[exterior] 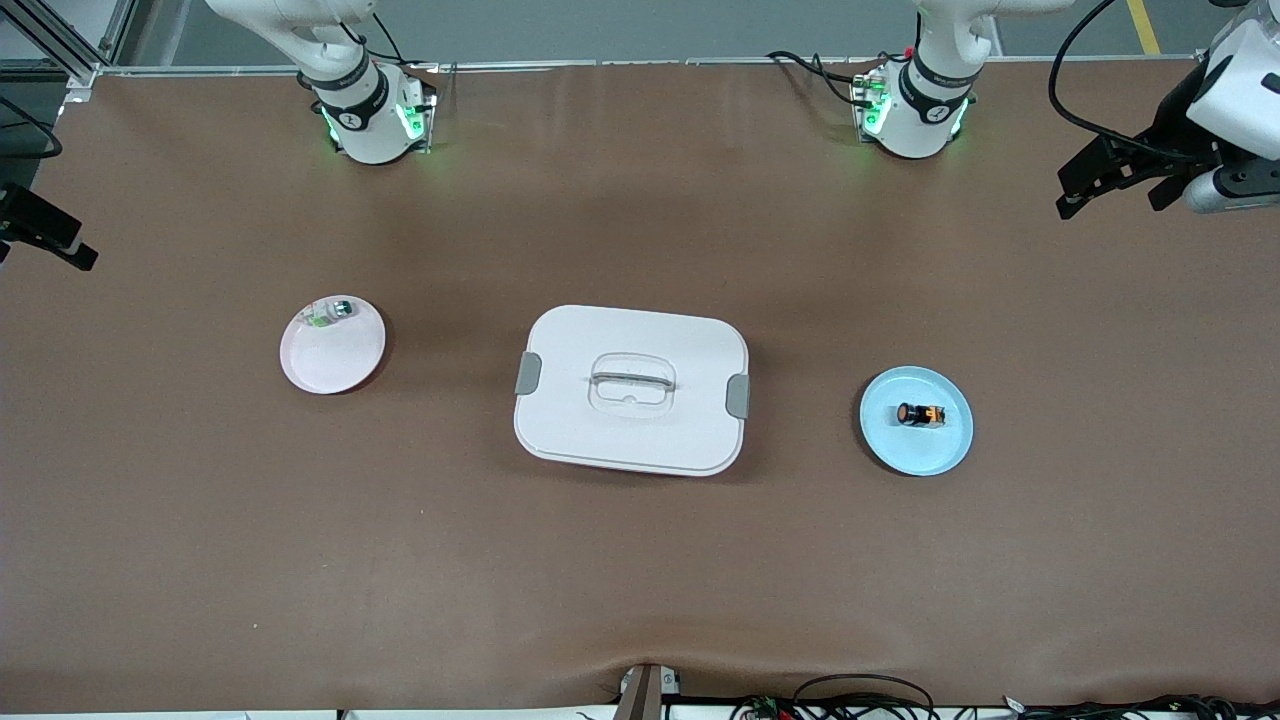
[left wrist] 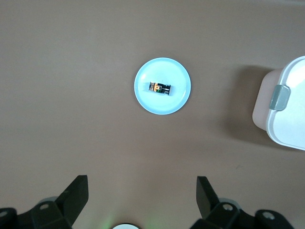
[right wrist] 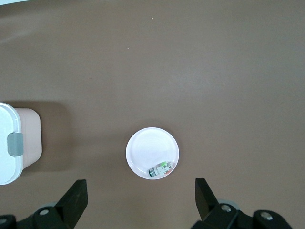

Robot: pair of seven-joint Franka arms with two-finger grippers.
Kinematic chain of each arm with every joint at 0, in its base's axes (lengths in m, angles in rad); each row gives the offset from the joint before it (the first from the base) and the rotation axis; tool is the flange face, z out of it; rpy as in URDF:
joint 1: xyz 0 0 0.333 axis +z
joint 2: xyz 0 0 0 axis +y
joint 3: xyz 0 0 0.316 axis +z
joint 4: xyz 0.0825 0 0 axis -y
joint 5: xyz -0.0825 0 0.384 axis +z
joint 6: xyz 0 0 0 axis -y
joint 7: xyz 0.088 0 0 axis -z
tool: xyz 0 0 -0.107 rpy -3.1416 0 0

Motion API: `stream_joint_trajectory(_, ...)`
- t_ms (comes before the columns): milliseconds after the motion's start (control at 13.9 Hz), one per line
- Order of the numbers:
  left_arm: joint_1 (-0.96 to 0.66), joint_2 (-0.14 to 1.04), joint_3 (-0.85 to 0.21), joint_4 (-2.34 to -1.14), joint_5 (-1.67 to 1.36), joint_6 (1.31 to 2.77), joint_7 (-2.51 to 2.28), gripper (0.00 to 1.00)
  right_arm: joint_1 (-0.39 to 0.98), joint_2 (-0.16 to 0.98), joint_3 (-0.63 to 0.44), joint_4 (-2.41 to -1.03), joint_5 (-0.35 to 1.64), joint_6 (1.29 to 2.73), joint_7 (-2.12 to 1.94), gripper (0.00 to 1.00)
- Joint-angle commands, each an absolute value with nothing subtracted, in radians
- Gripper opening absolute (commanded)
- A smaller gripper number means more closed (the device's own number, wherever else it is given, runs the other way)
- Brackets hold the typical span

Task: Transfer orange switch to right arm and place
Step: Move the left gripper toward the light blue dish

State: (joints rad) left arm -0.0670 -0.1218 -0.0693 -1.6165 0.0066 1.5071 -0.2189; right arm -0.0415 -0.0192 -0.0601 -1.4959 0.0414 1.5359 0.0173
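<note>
The orange switch (exterior: 921, 414) lies on its side on a light blue plate (exterior: 945, 450) toward the left arm's end of the table. The left wrist view shows the switch (left wrist: 160, 88) and its plate (left wrist: 178, 102) too. My left gripper (exterior: 1112, 195) hangs high over the table's edge at the left arm's end. It is open and empty (left wrist: 142, 191). My right gripper (exterior: 50, 235) hangs over the right arm's end of the table, open and empty (right wrist: 141, 193).
A white lidded box (exterior: 632, 390) with grey clips and a handle stands mid-table, and shows in both wrist views (left wrist: 286, 114) (right wrist: 14, 143). A white plate (exterior: 332, 360) toward the right arm's end holds a clear-green and silver component (exterior: 330, 313) (right wrist: 160, 169).
</note>
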Motion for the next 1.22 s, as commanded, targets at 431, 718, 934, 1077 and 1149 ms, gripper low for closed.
stream_joint_trajectory(431,-0.064,-0.089,-0.069,-1.569,-0.029,1.509,-0.207,1.0,-0.046,-0.006,-0.054,-1.467,0.026,1.522,0.012,1.0)
stream_joint_trajectory(718,-0.061,-0.068,-0.069,-1.569,-0.031,1.513,-0.209,1.0,-0.043,-0.005,-0.054,-1.466,0.026,1.522,0.012,1.0)
stream_joint_trajectory(934,-0.061,-0.017,-0.067,-1.569,-0.021,1.513,-0.209,1.0,-0.049,-0.006,-0.054,-1.465,0.026,1.52,0.011,1.0)
stream_joint_trajectory(1077,-0.058,-0.006,-0.067,-1.571,-0.018,1.513,-0.206,1.0,-0.048,-0.006,-0.054,-1.466,0.028,1.519,0.011,1.0)
stream_joint_trajectory(1149,-0.06,0.011,-0.067,-1.574,-0.018,1.511,-0.195,1.0,-0.048,-0.006,-0.054,-1.465,0.026,1.519,0.011,1.0)
